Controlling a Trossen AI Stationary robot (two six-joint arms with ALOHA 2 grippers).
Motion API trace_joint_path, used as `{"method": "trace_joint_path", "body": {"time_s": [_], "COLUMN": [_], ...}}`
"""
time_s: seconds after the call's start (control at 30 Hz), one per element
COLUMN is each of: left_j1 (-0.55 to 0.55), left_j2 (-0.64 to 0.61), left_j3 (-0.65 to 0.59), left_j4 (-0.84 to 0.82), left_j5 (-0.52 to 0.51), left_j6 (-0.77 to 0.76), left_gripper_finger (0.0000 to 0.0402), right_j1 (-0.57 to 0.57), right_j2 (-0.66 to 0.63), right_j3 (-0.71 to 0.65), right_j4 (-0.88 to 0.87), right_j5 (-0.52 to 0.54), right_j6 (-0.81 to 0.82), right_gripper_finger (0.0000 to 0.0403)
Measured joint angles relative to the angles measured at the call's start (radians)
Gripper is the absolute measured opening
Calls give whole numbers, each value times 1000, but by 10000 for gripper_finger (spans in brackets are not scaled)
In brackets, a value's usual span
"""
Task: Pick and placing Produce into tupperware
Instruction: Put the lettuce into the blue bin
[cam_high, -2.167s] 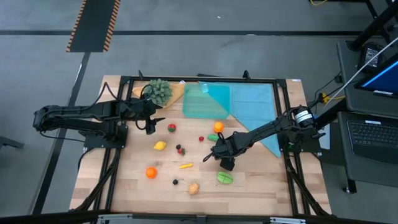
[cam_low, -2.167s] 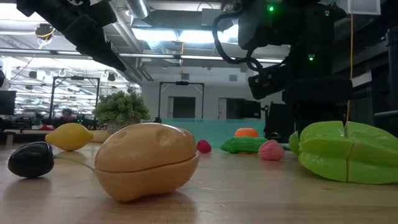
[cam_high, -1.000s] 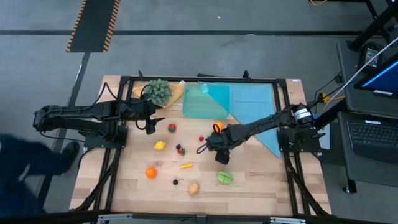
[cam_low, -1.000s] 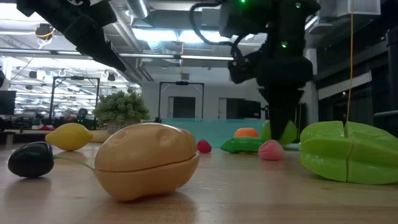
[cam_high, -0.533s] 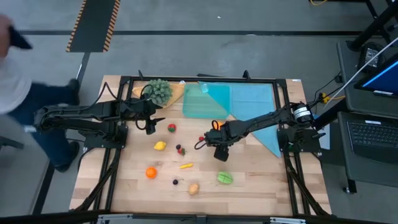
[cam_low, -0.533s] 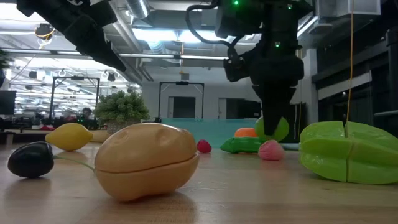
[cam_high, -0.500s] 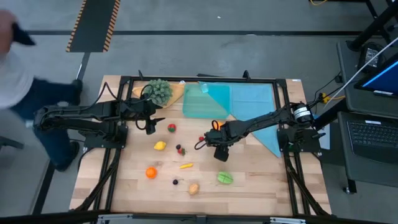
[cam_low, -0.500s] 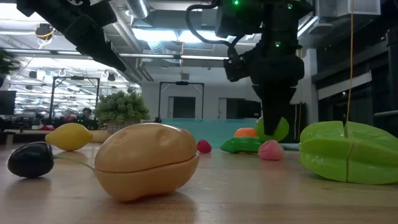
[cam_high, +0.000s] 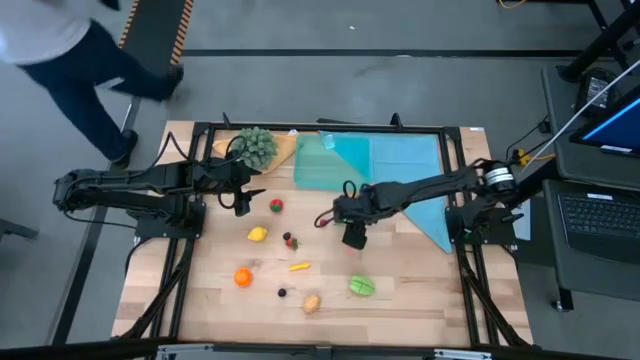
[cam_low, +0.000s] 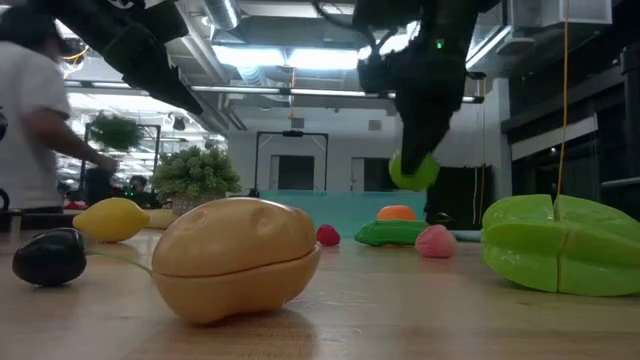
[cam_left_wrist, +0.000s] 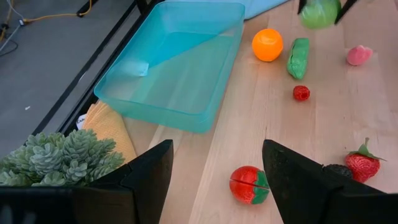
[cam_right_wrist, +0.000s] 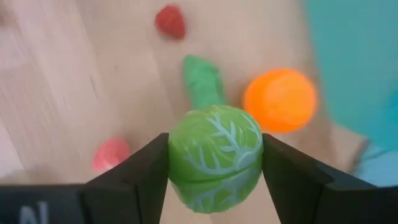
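Wooden counter (cam_high: 400, 300) bearing scattered toy produce. Teal tupperware (cam_high: 330, 160) at the far edge, beside the bushy plant (cam_high: 256, 146). Left gripper (cam_high: 243, 203) hovers near the red tomato (cam_high: 275, 206), fingers spread wide and holding nothing. Right gripper (cam_high: 345, 195), raised above the counter just beside the tupperware, fingers clamped on the green cabbage (cam_right_wrist: 214, 155); below it lie the orange (cam_right_wrist: 280, 99) and green pod (cam_right_wrist: 203, 81).

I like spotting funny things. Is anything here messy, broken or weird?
Only small things stand out. The teal cloth lies crooked, one corner pointing toward the front right, and the tupperware sits on part of it. The red toy fruit shows a seam and looks a bit split. The right gripper holds a green cabbage. Nothing is spilled.
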Motion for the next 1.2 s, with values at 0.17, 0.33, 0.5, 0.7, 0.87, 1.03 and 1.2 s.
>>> {"method": "trace_joint_path", "body": {"time_s": [0.17,0.33,0.5,0.7,0.87,1.03,1.2], "left_j1": [0,0,0,0,0,0,0], "left_j2": [0,0,0,0,0,0,0], "left_j3": [0,0,0,0,0,0,0], "left_j4": [0,0,0,0,4,11,37], "left_j5": [0,0,0,0,0,0,0], "left_j6": [0,0,0,0,0,0,0], "left_gripper_finger": [240,240,240,240,240,240,240], "right_j1": [-36,-69,-97,-120,-121,-122,-127], "right_j2": [-93,-179,-282,-420,-505,-546,-547], "right_j3": [0,-3,-71,-254,-405,-510,-583], "right_j4": [8,28,105,298,528,665,815], "right_j5": [23,80,122,125,123,121,121], "right_j6": [-42,-115,-161,-184,-232,-256,-276], "right_gripper_finger": [225,224,224,224,227,225,226]}}
